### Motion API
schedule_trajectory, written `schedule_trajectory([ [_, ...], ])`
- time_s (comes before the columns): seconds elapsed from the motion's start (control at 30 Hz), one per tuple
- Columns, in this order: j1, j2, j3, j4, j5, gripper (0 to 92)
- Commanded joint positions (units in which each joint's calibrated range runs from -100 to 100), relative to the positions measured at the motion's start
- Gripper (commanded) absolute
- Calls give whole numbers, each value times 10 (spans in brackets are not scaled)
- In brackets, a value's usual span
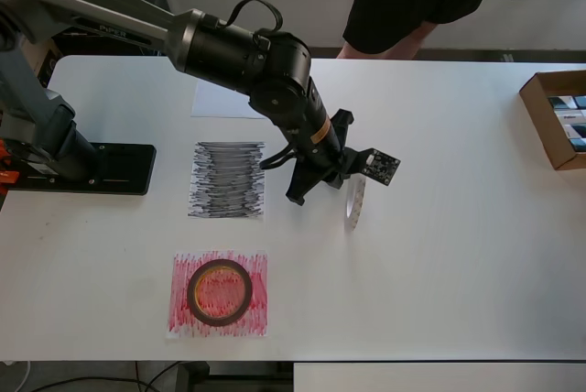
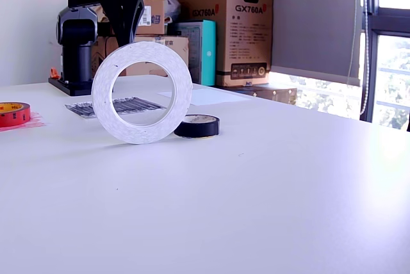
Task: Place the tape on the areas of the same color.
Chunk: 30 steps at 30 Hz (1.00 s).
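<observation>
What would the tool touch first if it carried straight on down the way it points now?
Most likely the white tape roll, which stands on edge on the table right under the tool. The black roll lies flat beside it. The tool's exact tip is hard to see, so depth is uncertain.

i see a smooth matt white table [image 2: 269, 197], a glossy black tape roll [image 2: 196, 125], scribbled paper sheets, and cardboard boxes [image 2: 242, 24].
</observation>
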Motion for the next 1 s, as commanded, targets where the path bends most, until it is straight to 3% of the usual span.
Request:
schedule_trajectory([
  [0.0, -1, 2, -3, -5, 13, 0],
  [0.3, 5, 13, -6, -11, 25, 0],
  [0.73, -10, 129, -194, -2, 71, 0],
  [0.97, -7, 139, -203, 16, 68, 0],
])
